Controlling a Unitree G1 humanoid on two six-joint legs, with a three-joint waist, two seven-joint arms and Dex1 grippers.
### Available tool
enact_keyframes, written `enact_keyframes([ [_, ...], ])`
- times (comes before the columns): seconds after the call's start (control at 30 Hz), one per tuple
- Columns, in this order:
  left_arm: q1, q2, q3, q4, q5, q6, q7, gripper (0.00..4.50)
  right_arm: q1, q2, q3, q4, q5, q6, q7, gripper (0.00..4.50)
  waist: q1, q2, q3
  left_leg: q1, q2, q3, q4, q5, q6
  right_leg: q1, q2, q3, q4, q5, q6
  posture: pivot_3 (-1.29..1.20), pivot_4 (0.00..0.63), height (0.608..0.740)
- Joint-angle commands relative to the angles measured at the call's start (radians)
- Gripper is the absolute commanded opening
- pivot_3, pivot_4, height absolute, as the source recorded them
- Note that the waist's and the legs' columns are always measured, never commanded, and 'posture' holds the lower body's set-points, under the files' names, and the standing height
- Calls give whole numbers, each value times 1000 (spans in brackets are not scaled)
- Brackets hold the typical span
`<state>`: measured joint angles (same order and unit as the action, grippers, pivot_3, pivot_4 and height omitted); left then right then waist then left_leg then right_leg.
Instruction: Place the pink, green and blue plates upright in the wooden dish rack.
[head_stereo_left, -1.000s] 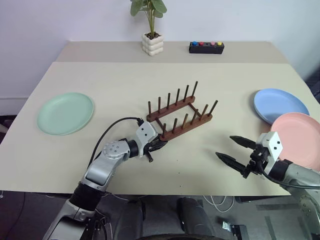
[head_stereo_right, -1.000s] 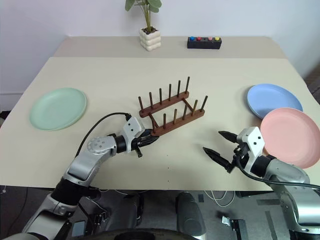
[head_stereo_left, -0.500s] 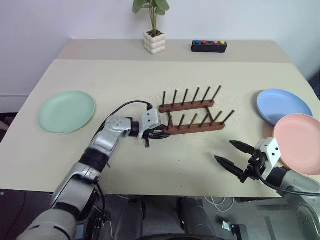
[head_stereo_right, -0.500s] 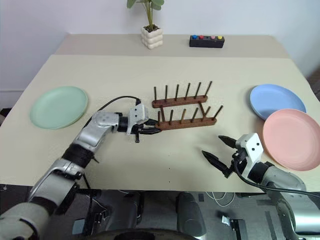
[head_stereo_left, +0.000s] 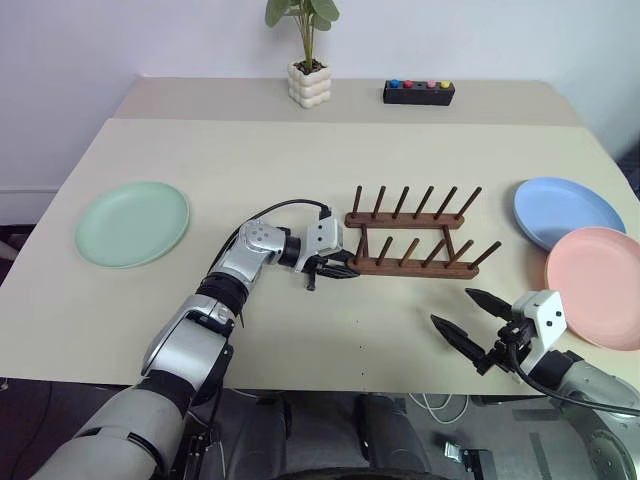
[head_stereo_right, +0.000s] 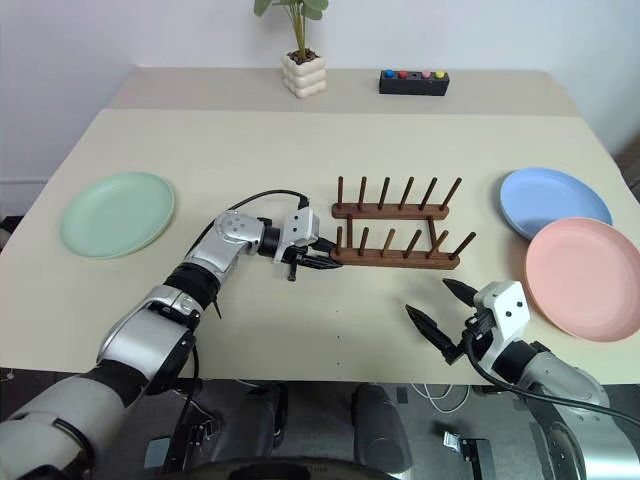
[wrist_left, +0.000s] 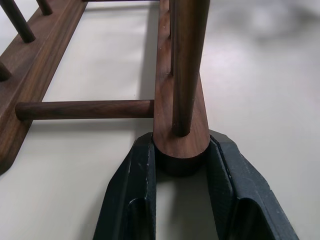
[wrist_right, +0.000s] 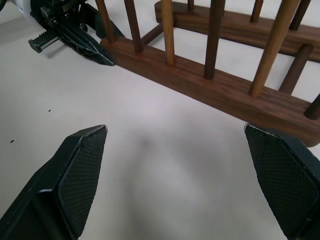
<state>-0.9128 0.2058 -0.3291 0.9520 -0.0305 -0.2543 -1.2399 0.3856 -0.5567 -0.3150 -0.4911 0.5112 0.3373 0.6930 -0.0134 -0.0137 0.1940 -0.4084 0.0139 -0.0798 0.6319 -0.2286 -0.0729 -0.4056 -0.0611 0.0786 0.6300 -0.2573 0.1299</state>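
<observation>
Left gripper (head_stereo_left: 345, 270) clamps the near rail end of the dark brown wooden peg rack (head_stereo_left: 418, 244) at table centre. Right gripper (head_stereo_left: 476, 318) spread wide, empty, near the round salmon-pink plate (head_stereo_left: 597, 286).

We see the wooden dish rack (head_stereo_left: 415, 243), dark brown with two rails of upright pegs, standing empty; the rounded end of its near rail sits between the fingers (wrist_left: 131, 185) of our left gripper (head_stereo_left: 337, 268). The green plate (head_stereo_left: 132, 223) lies flat well to the left of that gripper, far from its fingers. The blue plate (head_stereo_left: 567, 210) and pink plate (head_stereo_left: 598, 283) lie flat, edges overlapping, just beyond our right gripper (head_stereo_left: 470, 318).
</observation>
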Motion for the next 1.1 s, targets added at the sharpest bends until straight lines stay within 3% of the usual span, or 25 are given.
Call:
enact_keyframes([
  [0.03, -24, 10, 36, 4, 13, -21, 34, 3141, -13, -1, -13, -20, -4, -24, -3, 4500, -1, 0, 0, 0, 0, 0, 0, 0, 0, 0, 0, 0, 0, 0, 0, 0, 150, 730],
  [0.1, -12, 28, 51, -11, 9, -17, 45, 4189, -28, -9, -17, -7, -8, -27, -2, 4500, -2, 0, 0, 0, 0, 0, 0, 0, 0, 0, 0, 0, 0, 0, 0, 0, 150, 730],
  [0.2, 30, 66, 91, -69, -21, 26, 53, 4189, -54, -25, -29, 23, -18, -11, -10, 4500, -6, 0, 0, 1, 0, 0, -1, 0, 0, 0, 0, 0, 1, 1, 2, 0, 150, 730],
  [0.3, 142, 118, 148, -255, -107, 155, 10, 3145, -57, -58, -33, 59, -34, 8, 7, 3621, -5, 1, 0, 1, 0, -1, -1, 0, 0, 0, 0, 0, 1, 1, 2, 0, 150, 730],
  [0.5, 378, 173, 86, -657, -124, 335, -6, 109, -74, -103, -14, 121, -111, 6, -6, 589, 2, 1, 0, 1, 0, -1, 0, 0, 0, 1, 0, -1, 2, 1, 1, 0, 150, 730],
  [0.53, 398, 172, 67, -693, -104, 352, 14, 0, -82, -107, -8, 135, -130, 4, -13, 123, 3, 1, 0, 1, 0, -1, 0, 0, 0, 1, 0, 0, 2, 0, -1, 0, 150, 730],
  [0.73, 411, 98, 6, -776, -76, 427, 114, 0, -178, -118, 39, 230, -245, -2, -69, 52, 0, 1, -1, 2, 0, -1, 3, 0, 0, 3, 0, -1, 1, 0, -2, 0, 150, 730],
  [1.1, 326, -40, -18, -586, 58, 313, 386, 0, -401, -82, 177, 407, -401, -42, -142, 52, -3, 0, -1, 3, 0, -1, 2, 0, 0, 4, 0, 0, 1, 2, 1, 0, 150, 730],
])
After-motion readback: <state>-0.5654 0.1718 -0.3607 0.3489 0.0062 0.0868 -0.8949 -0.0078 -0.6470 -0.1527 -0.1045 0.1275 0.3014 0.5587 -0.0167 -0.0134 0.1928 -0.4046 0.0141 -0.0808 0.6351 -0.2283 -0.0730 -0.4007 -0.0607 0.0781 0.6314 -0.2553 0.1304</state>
